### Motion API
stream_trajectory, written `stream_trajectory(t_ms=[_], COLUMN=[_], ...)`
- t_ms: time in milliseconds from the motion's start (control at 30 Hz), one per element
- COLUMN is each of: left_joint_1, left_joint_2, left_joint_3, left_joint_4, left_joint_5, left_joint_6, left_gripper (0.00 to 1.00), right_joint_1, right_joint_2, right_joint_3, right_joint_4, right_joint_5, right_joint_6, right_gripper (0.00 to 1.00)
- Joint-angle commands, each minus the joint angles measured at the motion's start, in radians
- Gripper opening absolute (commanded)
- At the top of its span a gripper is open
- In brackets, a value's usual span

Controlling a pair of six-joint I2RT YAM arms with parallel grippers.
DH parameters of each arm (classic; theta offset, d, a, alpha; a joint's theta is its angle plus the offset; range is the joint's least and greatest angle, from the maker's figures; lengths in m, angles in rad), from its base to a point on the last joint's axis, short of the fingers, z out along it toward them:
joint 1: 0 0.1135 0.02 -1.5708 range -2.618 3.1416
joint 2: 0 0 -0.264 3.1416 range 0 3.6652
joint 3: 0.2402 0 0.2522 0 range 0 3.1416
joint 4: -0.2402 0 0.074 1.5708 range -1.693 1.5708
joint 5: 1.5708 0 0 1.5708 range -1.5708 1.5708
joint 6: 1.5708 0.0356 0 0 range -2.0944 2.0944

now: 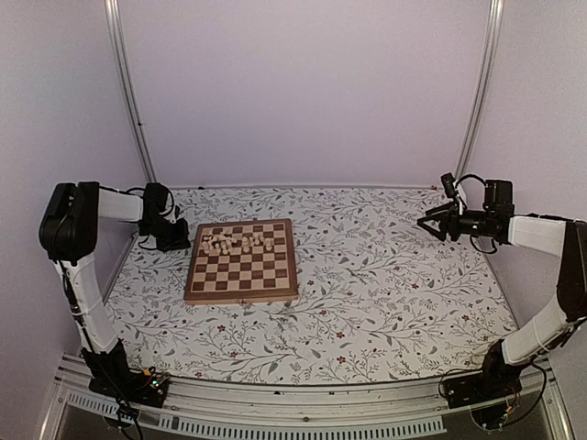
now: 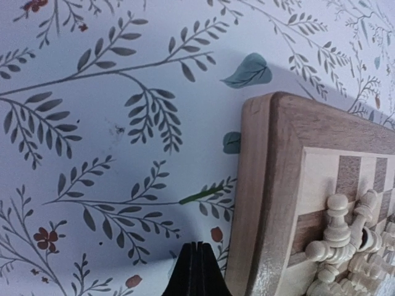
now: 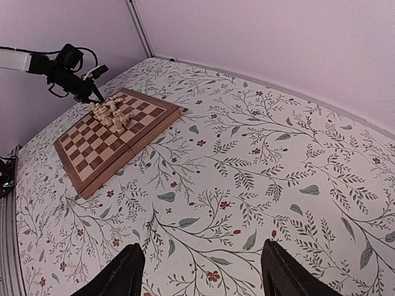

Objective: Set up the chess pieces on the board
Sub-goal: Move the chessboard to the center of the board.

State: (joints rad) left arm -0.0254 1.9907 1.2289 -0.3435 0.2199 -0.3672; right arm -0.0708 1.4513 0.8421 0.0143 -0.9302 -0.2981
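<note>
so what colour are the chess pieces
Pale cream, like light unstained wood. The chess pieces show best in the left wrist view.

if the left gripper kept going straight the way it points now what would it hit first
Most likely the flowered table top, close beside the board and its wooden border. The shut left gripper aims at the bare surface, with the board and chess pieces off to its side. Depth is hard to judge.

I work in a robot test cell, a lab rig, not a home. Plain pale lilac wall panels enclose my floral-patterned worktop. Slim silver metal posts rise at its far corners, and a slotted aluminium rail runs along its near edge.
</note>
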Motion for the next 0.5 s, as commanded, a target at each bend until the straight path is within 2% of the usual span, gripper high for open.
stream_trajectory(t_ms=[0, 467], left_joint_1=[-0.04, -0.276], left_joint_2=[-0.002, -0.02], left_joint_3=[-0.006, -0.054], left_joint_4=[0.052, 0.071], left_joint_5=[0.064, 0.112], left_joint_6=[0.028, -0.023], left_gripper=[0.0, 0.0], right_joint_1=[0.012, 0.014], right_joint_2=[0.038, 0.074], right_joint_3=[0.029, 0.045], right_joint_4=[-0.039, -0.084], right_joint_5=[-0.009, -0.031], right_joint_6=[-0.038, -0.086], right_gripper=[0.67, 0.66])
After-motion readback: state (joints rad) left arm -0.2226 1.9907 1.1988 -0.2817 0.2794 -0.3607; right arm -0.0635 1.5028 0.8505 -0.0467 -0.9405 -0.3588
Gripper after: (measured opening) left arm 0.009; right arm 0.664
